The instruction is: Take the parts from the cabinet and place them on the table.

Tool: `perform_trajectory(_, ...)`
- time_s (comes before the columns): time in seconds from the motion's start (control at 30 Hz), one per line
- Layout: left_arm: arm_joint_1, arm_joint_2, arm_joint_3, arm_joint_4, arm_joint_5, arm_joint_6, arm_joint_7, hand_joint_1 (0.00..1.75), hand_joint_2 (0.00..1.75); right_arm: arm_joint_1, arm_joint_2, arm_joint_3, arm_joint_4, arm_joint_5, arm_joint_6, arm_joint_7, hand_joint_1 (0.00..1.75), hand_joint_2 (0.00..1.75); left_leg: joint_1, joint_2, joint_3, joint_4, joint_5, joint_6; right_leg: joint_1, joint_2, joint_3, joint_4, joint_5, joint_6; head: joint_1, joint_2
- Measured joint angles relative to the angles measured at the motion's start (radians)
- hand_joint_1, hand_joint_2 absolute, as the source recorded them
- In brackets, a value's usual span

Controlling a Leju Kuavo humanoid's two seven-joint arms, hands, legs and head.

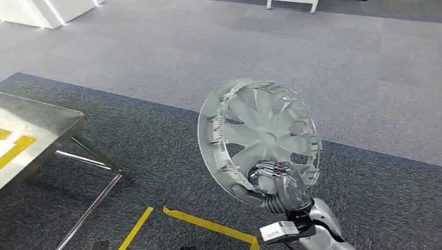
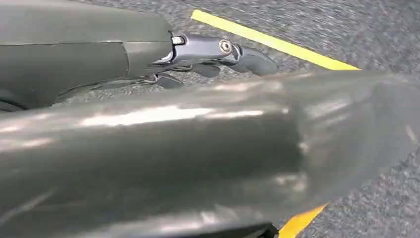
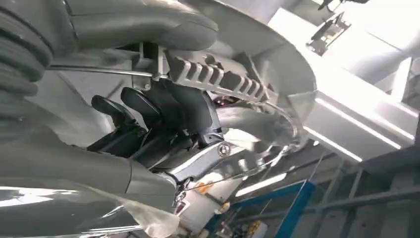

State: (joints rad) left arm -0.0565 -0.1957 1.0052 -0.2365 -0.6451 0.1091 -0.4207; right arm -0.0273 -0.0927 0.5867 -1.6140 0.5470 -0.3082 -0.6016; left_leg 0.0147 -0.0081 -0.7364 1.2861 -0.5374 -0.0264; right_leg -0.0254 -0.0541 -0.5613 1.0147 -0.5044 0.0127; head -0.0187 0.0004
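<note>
A silvery plastic wheel cover (image 1: 260,135) with spokes and a clipped rim is held upright over the dark carpet at the middle right. My right hand (image 1: 273,182) grips its lower rim from below. In the right wrist view the same hand (image 3: 163,124) wraps dark fingers over the ribbed rim of the wheel cover (image 3: 277,69). A shiny metal table (image 1: 36,125) with yellow marks stands at the left edge, well apart from the cover. My left hand (image 2: 213,52) hangs over the carpet with its fingers stretched out and nothing in them.
The table's thin metal legs (image 1: 91,156) splay out toward the floor's middle. Yellow tape lines (image 1: 208,224) cross the dark carpet near my feet. Lighter grey carpet lies beyond, with white furniture (image 1: 47,10) at the far left.
</note>
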Motion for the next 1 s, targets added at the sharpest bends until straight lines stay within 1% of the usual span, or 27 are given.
perform_trajectory(0.03,0.000,0.001,-0.001,0.000,-0.002,-0.001,-0.002,0.00,0.00,0.004,0.000,0.000,-0.003,0.000,-0.003,0.000,1.75,1.75,0.001,0.006,0.039,-0.080,0.047,0.000,0.000,-0.010,0.005,0.000,-0.004,0.003,-0.001,0.000)
perform_trajectory(0.07,-0.001,0.002,-0.002,0.000,-0.007,-0.001,-0.005,0.00,0.00,0.007,0.000,0.000,-0.006,0.000,-0.004,0.000,1.75,1.75,0.001,0.023,0.085,-0.169,0.089,0.002,-0.001,-0.020,0.012,0.000,-0.008,0.007,0.000,0.000)
perform_trajectory(0.1,-0.001,0.002,-0.004,0.000,-0.010,-0.001,-0.008,0.00,0.00,0.011,0.000,0.000,-0.011,0.001,-0.007,0.000,1.75,1.75,-0.003,0.068,0.116,-0.229,0.092,0.005,0.001,-0.027,0.017,0.000,-0.012,0.013,-0.001,0.000)
perform_trajectory(0.13,-0.006,0.001,-0.006,0.000,-0.015,0.007,-0.013,0.00,0.00,0.017,-0.001,-0.003,-0.016,0.002,-0.011,0.001,1.75,1.75,-0.017,0.079,0.122,-0.249,0.081,0.013,0.010,-0.035,0.015,0.004,-0.016,0.021,-0.004,0.000)
perform_trajectory(0.17,-0.008,0.001,-0.007,0.000,-0.021,0.021,-0.020,0.00,0.00,0.024,-0.001,-0.006,-0.019,0.005,-0.016,0.001,1.75,1.75,-0.016,0.073,0.116,-0.243,0.080,0.026,0.010,-0.046,0.016,0.001,-0.016,0.025,-0.001,0.000)
perform_trajectory(0.23,-0.003,0.001,-0.008,0.000,-0.028,0.041,-0.033,0.00,0.00,0.034,-0.002,-0.006,-0.026,0.008,-0.021,0.000,1.75,1.75,-0.020,0.051,0.114,-0.244,0.076,0.039,0.009,-0.066,0.026,-0.006,-0.020,0.037,0.000,0.000)
perform_trajectory(0.27,-0.002,0.002,-0.009,0.000,-0.032,0.047,-0.037,0.00,0.00,0.039,-0.002,-0.006,-0.034,0.012,-0.023,0.000,1.75,1.75,-0.014,0.039,0.122,-0.254,0.081,0.050,0.005,-0.063,0.030,-0.006,-0.027,0.046,-0.001,0.000)
perform_trajectory(0.3,0.000,0.002,-0.011,0.000,-0.035,0.048,-0.039,0.00,0.00,0.041,-0.004,-0.008,-0.039,0.015,-0.024,0.000,1.75,1.75,-0.012,0.033,0.124,-0.256,0.082,0.055,0.002,-0.015,0.020,0.011,-0.040,0.048,0.005,0.000)
perform_trajectory(0.33,-0.002,0.002,-0.015,0.000,-0.040,0.048,-0.040,0.00,0.00,0.047,-0.004,-0.010,-0.044,0.016,-0.026,0.000,1.75,1.75,-0.010,0.023,0.123,-0.256,0.082,0.062,0.001,0.028,-0.005,0.065,-0.072,0.047,0.008,0.000)
perform_trajectory(0.4,-0.007,0.001,-0.018,0.000,-0.043,0.045,-0.041,0.00,0.00,0.061,-0.007,-0.011,-0.047,0.018,-0.026,0.000,1.75,1.75,-0.011,-0.002,0.123,-0.256,0.082,0.067,0.003,0.051,-0.091,0.232,-0.143,0.048,0.014,0.000)
perform_trajectory(0.43,-0.006,0.001,-0.020,0.000,-0.045,0.045,-0.041,0.00,0.00,0.068,-0.010,-0.011,-0.047,0.018,-0.027,0.000,1.75,1.75,-0.013,-0.015,0.123,-0.255,0.081,0.069,0.005,0.052,-0.130,0.298,-0.160,0.048,0.014,0.000)
perform_trajectory(0.47,-0.005,0.001,-0.022,0.000,-0.045,0.045,-0.041,0.00,0.00,0.073,-0.012,-0.013,-0.047,0.018,-0.027,0.000,1.75,1.75,-0.013,-0.027,0.124,-0.255,0.081,0.069,0.006,0.052,-0.152,0.322,-0.153,0.046,0.014,0.000)
perform_trajectory(0.5,-0.005,0.002,-0.022,0.000,-0.045,0.045,-0.041,0.00,0.00,0.077,-0.012,-0.013,-0.047,0.018,-0.028,0.000,1.75,1.75,-0.014,-0.041,0.126,-0.255,0.081,0.069,0.007,0.053,-0.149,0.294,-0.118,0.043,0.014,0.000)
perform_trajectory(0.53,-0.004,0.002,-0.022,0.000,-0.044,0.045,-0.040,0.00,0.00,0.080,-0.013,-0.014,-0.048,0.018,-0.028,0.000,1.75,1.75,-0.014,-0.056,0.127,-0.255,0.081,0.069,0.007,0.056,-0.124,0.224,-0.067,0.039,0.014,0.000)
perform_trajectory(0.57,-0.005,0.002,-0.022,0.000,-0.044,0.045,-0.040,0.00,0.00,0.083,-0.013,-0.014,-0.052,0.018,-0.028,0.001,1.75,1.75,-0.014,-0.071,0.130,-0.255,0.080,0.068,0.006,0.068,-0.083,0.128,-0.014,0.034,0.014,0.000)
perform_trajectory(0.6,-0.005,0.002,-0.023,0.000,-0.044,0.045,-0.040,0.00,0.00,0.084,-0.013,-0.014,-0.053,0.018,-0.028,0.001,1.75,1.75,-0.012,-0.083,0.131,-0.254,0.078,0.065,0.004,0.108,-0.047,0.045,0.023,0.030,0.014,0.000)
perform_trajectory(0.63,-0.006,0.001,-0.023,0.000,-0.044,0.045,-0.040,0.00,0.00,0.086,-0.013,-0.014,-0.053,0.018,-0.028,0.001,1.75,1.75,-0.019,-0.092,0.126,-0.249,0.076,0.059,0.000,0.147,-0.035,0.017,0.008,0.025,0.013,0.000)
perform_trajectory(0.7,-0.005,0.002,-0.023,0.000,-0.044,0.045,-0.040,0.00,0.00,0.090,-0.014,-0.014,-0.055,0.019,-0.031,0.000,1.75,1.75,-0.009,-0.112,0.118,-0.250,0.080,0.048,0.006,0.131,-0.022,0.008,0.008,0.026,0.013,0.000)
perform_trajectory(0.73,-0.002,0.002,-0.023,0.000,-0.044,0.045,-0.040,0.00,0.00,0.090,-0.014,-0.014,-0.056,0.019,-0.032,0.000,1.75,1.75,-0.003,-0.123,0.117,-0.254,0.085,0.039,0.009,0.120,-0.020,0.009,0.008,0.020,0.014,0.000)
perform_trajectory(0.77,0.000,0.002,-0.023,0.000,-0.044,0.045,-0.040,0.00,0.00,0.089,-0.014,-0.014,-0.058,0.019,-0.033,0.000,1.75,1.75,-0.006,-0.134,0.117,-0.255,0.086,0.032,0.006,0.110,-0.017,0.004,0.012,0.015,0.013,0.000)
perform_trajectory(0.8,0.001,0.006,-0.023,0.000,-0.045,0.045,-0.040,0.00,0.00,0.088,-0.014,-0.014,-0.061,0.019,-0.033,0.000,1.75,1.75,-0.009,-0.106,0.116,-0.246,0.076,0.028,0.000,0.092,-0.010,-0.005,0.015,0.009,0.014,0.000)
perform_trajectory(0.83,-0.001,0.004,-0.023,0.000,-0.045,0.045,-0.040,0.00,0.00,0.091,-0.014,-0.014,-0.063,0.020,-0.035,0.001,1.75,1.75,-0.014,-0.051,0.101,-0.211,0.051,0.020,0.000,0.080,-0.004,-0.007,0.012,0.003,0.000,0.000)
perform_trajectory(0.87,-0.003,0.004,-0.023,0.000,-0.045,0.044,-0.040,0.00,0.00,0.091,-0.014,-0.014,-0.063,0.021,-0.036,0.000,1.75,1.75,-0.013,-0.025,0.075,-0.154,0.019,0.015,0.002,0.066,-0.002,-0.007,0.010,-0.001,-0.001,0.000)
perform_trajectory(0.9,-0.005,0.004,-0.023,0.000,-0.045,0.043,-0.040,0.00,0.00,0.094,-0.014,-0.015,-0.063,0.022,-0.036,0.001,1.75,1.75,-0.009,-0.008,0.031,-0.059,-0.025,0.011,0.004,0.048,0.001,-0.007,0.006,-0.006,-0.001,0.000)
perform_trajectory(0.93,-0.006,0.004,-0.023,0.000,-0.047,0.042,-0.040,0.00,0.00,0.097,-0.014,-0.016,-0.063,0.022,-0.037,0.001,1.75,1.75,-0.006,-0.003,-0.004,0.014,-0.052,0.008,0.005,0.032,0.003,-0.006,0.003,-0.006,0.000,0.000)
perform_trajectory(0.97,-0.004,0.003,-0.024,0.000,-0.047,0.042,-0.040,0.00,0.00,0.098,-0.014,-0.016,-0.063,0.022,-0.037,0.001,1.75,1.75,-0.004,-0.002,-0.022,0.054,-0.057,0.006,0.005,0.019,0.004,-0.006,0.001,-0.006,-0.001,0.000)
perform_trajectory(1.0,-0.002,0.003,-0.024,0.001,-0.047,0.042,-0.040,0.00,0.00,0.098,-0.014,-0.016,-0.063,0.022,-0.037,0.001,1.75,1.75,-0.002,-0.001,-0.016,0.042,-0.038,0.004,0.004,0.007,0.007,-0.006,-0.001,-0.005,-0.001,0.000)
